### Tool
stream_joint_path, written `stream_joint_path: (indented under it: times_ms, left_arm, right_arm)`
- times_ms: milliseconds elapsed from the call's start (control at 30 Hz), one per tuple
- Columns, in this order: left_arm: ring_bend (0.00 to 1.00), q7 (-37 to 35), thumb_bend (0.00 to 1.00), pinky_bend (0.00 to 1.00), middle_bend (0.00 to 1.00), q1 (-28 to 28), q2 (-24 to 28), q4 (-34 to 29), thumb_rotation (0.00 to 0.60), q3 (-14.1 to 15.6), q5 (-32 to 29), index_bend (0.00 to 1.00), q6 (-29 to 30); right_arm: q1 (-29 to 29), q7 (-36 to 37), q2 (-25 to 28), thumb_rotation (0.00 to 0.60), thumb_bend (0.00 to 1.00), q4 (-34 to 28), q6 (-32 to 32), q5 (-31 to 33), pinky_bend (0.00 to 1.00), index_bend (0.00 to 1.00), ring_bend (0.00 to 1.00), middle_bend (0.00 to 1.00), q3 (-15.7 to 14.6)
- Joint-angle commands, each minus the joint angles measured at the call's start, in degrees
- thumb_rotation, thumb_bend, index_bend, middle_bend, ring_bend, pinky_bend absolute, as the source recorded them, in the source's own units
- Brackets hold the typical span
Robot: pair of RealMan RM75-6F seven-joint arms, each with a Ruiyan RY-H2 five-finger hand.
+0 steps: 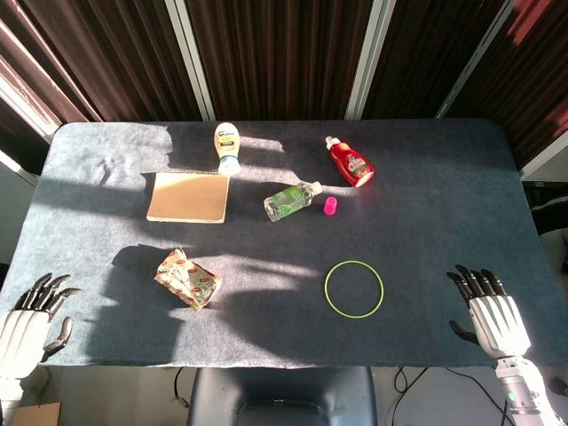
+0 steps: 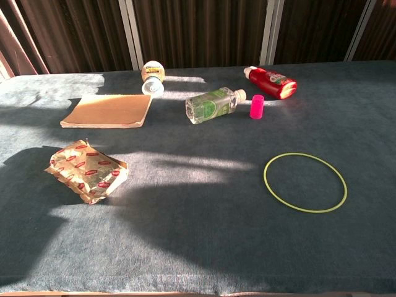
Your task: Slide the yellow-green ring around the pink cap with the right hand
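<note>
A thin yellow-green ring (image 1: 354, 288) (image 2: 305, 182) lies flat on the blue-grey table, right of centre near the front. The small pink cap (image 1: 330, 207) (image 2: 257, 106) stands upright farther back, well apart from the ring. My right hand (image 1: 490, 315) hovers at the table's front right corner, fingers spread, holding nothing, about a ring's width to the right of the ring. My left hand (image 1: 34, 321) hovers at the front left corner, also empty with fingers apart. Neither hand shows in the chest view.
A clear green-labelled bottle (image 1: 291, 201) lies just left of the cap, a red bottle (image 1: 352, 162) behind it. A white bottle (image 1: 229, 146), a tan pad (image 1: 188, 197) and a foil snack packet (image 1: 188, 279) sit on the left half.
</note>
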Motion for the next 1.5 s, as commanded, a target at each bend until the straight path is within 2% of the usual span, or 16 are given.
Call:
stream_joint_path:
  times_ms: [33, 367, 433, 500, 633, 700, 767, 867, 933, 1067, 1233, 1500]
  left_arm:
    - [0.07, 0.2, 0.53, 0.24, 0.12, 0.0, -0.1, -0.1, 0.6, 0.0, -0.1, 0.26, -0.1]
    - [0.07, 0.2, 0.53, 0.24, 0.12, 0.1, 0.1, -0.4, 0.6, 0.0, -0.4, 0.26, -0.2]
    - [0.07, 0.5, 0.53, 0.24, 0.12, 0.3, 0.0, -0.5, 0.6, -0.1, -0.3, 0.26, 0.4]
    - [0.07, 0.6, 0.53, 0.24, 0.12, 0.5, 0.0, -0.5, 0.6, 0.0, 0.1, 0.26, 0.8]
    - [0.07, 0.4, 0.53, 0.24, 0.12, 0.6, 0.0, -0.5, 0.6, -0.1, 0.0, 0.26, 1.0]
    - [0.07, 0.2, 0.53, 0.24, 0.12, 0.6, 0.0, -0.5, 0.6, -0.2, -0.3, 0.26, 1.0]
    - [0.07, -0.1, 0.53, 0.24, 0.13, 0.6, 0.2, -0.6, 0.6, -0.2, -0.4, 0.26, 0.9]
    - [0.07, -0.6, 0.53, 0.24, 0.13, 0.6, 0.3, -0.4, 0.6, -0.3, -0.3, 0.26, 0.9]
    - [0.07, -1.0, 0.53, 0.24, 0.13, 0.5, 0.3, -0.3, 0.6, -0.3, -0.3, 0.26, 0.9]
    - [0.07, -1.7, 0.53, 0.24, 0.13, 0.4, 0.5, -0.1, 0.6, -0.3, -0.1, 0.27, 0.9]
    - [0.07, -2.5, 0.53, 0.24, 0.13, 0.4, 0.6, 0.2, 0.6, -0.4, 0.0, 0.27, 1.0]
    - [0.07, -3.1, 0.53, 0.24, 0.13, 0.2, 0.7, 0.3, 0.6, -0.4, 0.1, 0.27, 0.8]
  right_arm:
    - [-0.1, 0.1, 0.0, 0.6, 0.28, -0.1, -0.1, -0.1, 0.23, 0.29, 0.19, 0.21, 0.0]
    - [0.4, 2.5, 0.8, 0.6, 0.28, -1.1, -1.7, -1.4, 0.22, 0.29, 0.19, 0.21, -0.2]
    - [0.8, 3.4, 1.3, 0.6, 0.28, -1.5, -2.5, -2.7, 0.23, 0.29, 0.23, 0.22, -0.7]
    - [1.5, 4.5, 1.6, 0.6, 0.28, -1.7, -3.1, -4.1, 0.31, 0.31, 0.35, 0.31, -0.9]
    - [4.7, 7.1, 2.1, 0.6, 0.28, -2.2, -7.5, -5.6, 0.66, 0.38, 0.74, 0.61, -1.0]
    - [6.7, 9.2, 2.2, 0.6, 0.28, -1.8, -10.0, -6.9, 0.83, 0.45, 0.9, 0.74, -1.1]
    - [8.7, 14.1, 1.8, 0.6, 0.28, -1.2, -12.6, -7.8, 0.98, 0.56, 1.0, 0.87, -1.2]
    - [11.3, 19.1, 0.9, 0.6, 0.31, 0.4, -15.6, -8.5, 1.0, 0.63, 1.0, 0.94, -1.1]
    - [12.4, 19.9, -0.4, 0.6, 0.35, 2.0, -16.5, -8.4, 1.0, 0.64, 1.0, 0.96, -0.6]
    - [14.7, 18.7, -3.3, 0.6, 0.4, 4.9, -20.5, -6.1, 1.0, 0.64, 1.0, 0.96, 0.5]
    - [16.9, 18.8, -5.9, 0.6, 0.41, 7.2, -25.5, -2.9, 1.0, 0.64, 1.0, 0.96, 1.1]
    - [18.4, 17.6, -8.6, 0.6, 0.41, 9.3, -27.6, -1.4, 1.0, 0.63, 1.0, 0.96, 0.9]
